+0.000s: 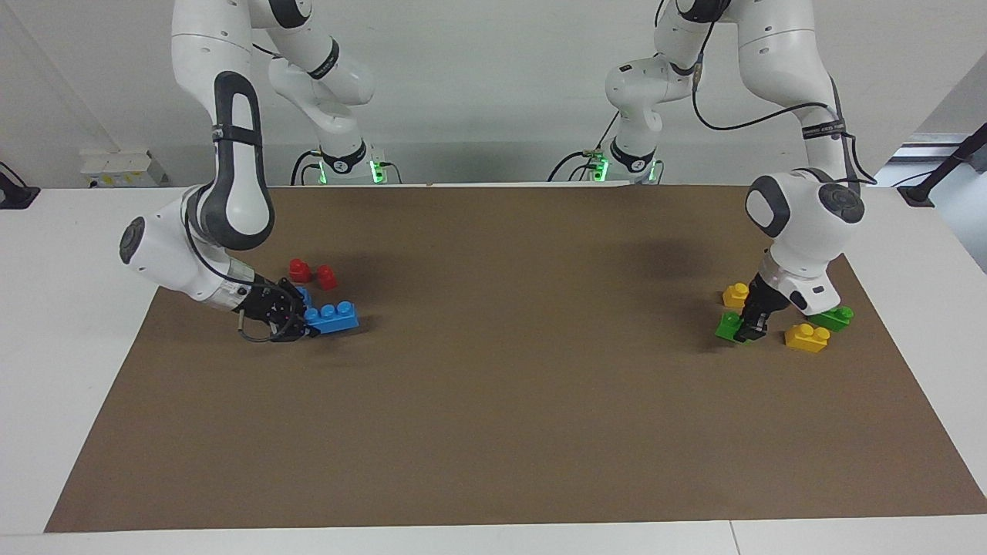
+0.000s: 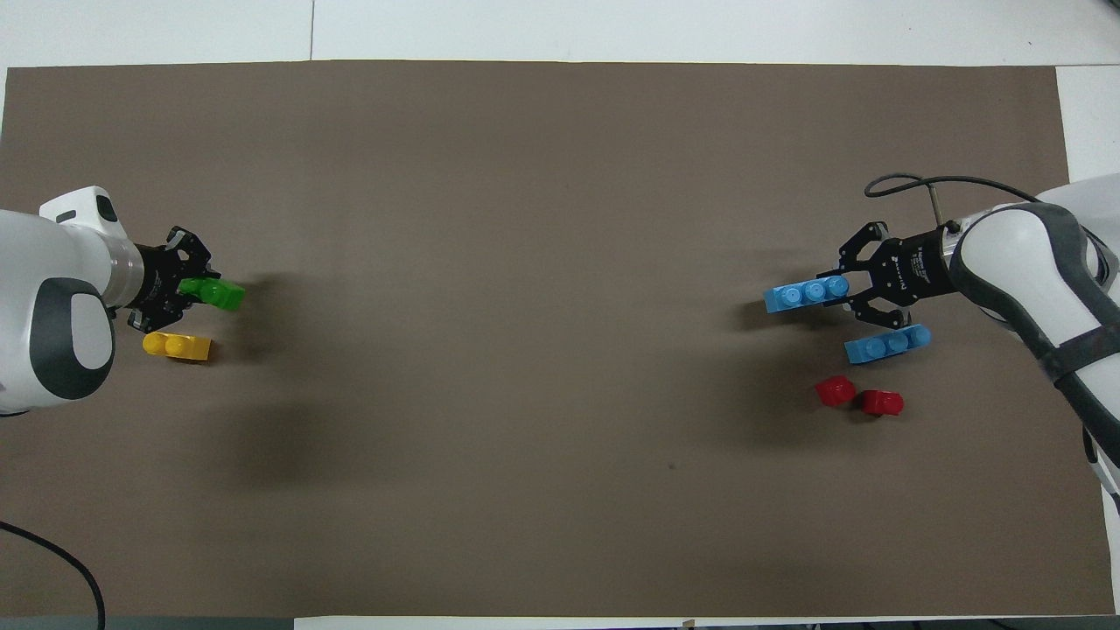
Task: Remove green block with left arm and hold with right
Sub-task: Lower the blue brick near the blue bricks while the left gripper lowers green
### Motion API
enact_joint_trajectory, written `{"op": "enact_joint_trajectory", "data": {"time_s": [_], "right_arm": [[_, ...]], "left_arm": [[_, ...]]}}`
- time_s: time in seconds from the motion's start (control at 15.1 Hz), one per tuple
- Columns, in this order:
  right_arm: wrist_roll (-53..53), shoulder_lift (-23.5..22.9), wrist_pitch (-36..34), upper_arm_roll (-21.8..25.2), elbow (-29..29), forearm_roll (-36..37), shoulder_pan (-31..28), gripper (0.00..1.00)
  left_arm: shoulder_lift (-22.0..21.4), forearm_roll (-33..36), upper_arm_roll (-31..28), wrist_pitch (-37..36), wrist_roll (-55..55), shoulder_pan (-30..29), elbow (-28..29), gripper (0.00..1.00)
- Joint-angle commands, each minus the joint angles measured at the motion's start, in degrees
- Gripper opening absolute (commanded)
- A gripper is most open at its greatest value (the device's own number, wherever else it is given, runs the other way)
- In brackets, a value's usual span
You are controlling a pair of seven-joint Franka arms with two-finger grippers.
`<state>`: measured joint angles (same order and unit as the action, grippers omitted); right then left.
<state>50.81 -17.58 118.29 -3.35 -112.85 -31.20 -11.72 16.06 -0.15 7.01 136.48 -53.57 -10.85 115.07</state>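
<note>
My left gripper is shut on the green block and holds it low over the mat at the left arm's end of the table. I cannot tell if it touches the mat. In the overhead view the left gripper holds the green block sticking out sideways. My right gripper is shut on a blue three-stud brick low over the mat at the right arm's end. It also shows in the overhead view with that blue brick.
Around the left gripper lie two yellow bricks and a second green brick. By the right gripper lie a second blue brick and two red pieces. The brown mat covers the table.
</note>
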Motion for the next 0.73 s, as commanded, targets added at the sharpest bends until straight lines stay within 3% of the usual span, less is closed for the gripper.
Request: {"op": "enact_joint_trajectory", "data": {"time_s": [0.0,0.33,0.4,0.46,0.66], "right_arm": [[-3.96,-2.28,-0.09,-0.79,1.31,1.32,-2.17,0.00],[-3.70,-2.81,-0.17,-0.87,1.05,0.61,-2.08,0.00],[-3.70,-2.81,-0.08,-0.87,0.87,0.61,-1.99,0.00],[-3.70,-2.81,0.09,-0.87,0.70,0.53,-1.99,0.00],[-3.53,-2.81,1.14,-0.87,0.35,0.53,-1.82,0.00]], "left_arm": [[3.45,3.13,0.55,0.19,0.75,-1.19,-2.83,0.00],[5.65,5.07,0.64,-0.69,1.88,-1.28,-3.98,0.00],[5.65,5.07,0.64,-1.39,3.11,-1.02,-4.24,0.83],[5.65,5.07,0.64,-2.35,3.73,-0.93,-4.59,1.00],[4.60,5.07,0.73,-4.73,4.26,-1.28,-5.47,1.00]]}}
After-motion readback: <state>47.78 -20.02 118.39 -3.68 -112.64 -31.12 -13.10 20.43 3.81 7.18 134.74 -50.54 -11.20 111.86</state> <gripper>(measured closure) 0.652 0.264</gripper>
